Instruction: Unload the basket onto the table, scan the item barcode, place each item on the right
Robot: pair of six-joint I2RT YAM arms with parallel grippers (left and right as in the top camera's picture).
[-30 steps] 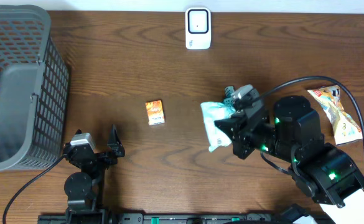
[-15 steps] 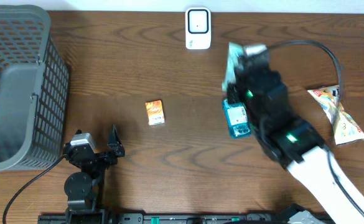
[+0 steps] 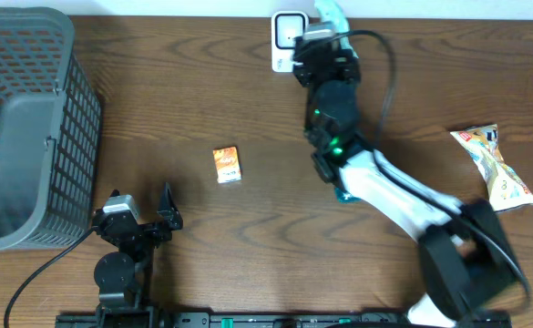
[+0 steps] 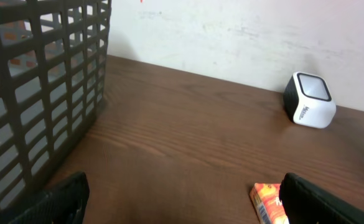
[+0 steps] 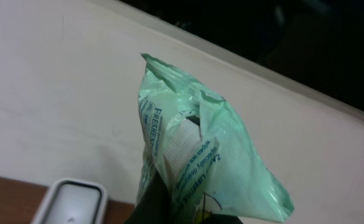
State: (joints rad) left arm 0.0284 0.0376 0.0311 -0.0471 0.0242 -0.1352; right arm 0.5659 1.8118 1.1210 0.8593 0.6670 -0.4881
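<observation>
Leftmost on the wooden table stands a dark grey basket, upright at the far left edge. Near the front edge, the left gripper rests with its fingers spread wide and nothing between them. Just right of it and farther back, a small orange packet lies flat by itself. At the back edge sits a white scanner. The right gripper reaches just beside the scanner's right side, its fingers closed on a crumpled green pouch. The pouch is held up off the table, above and slightly right of the scanner, its printed face towards the wrist camera. No barcode can be made out. Far right lies a snack bag, well apart.
</observation>
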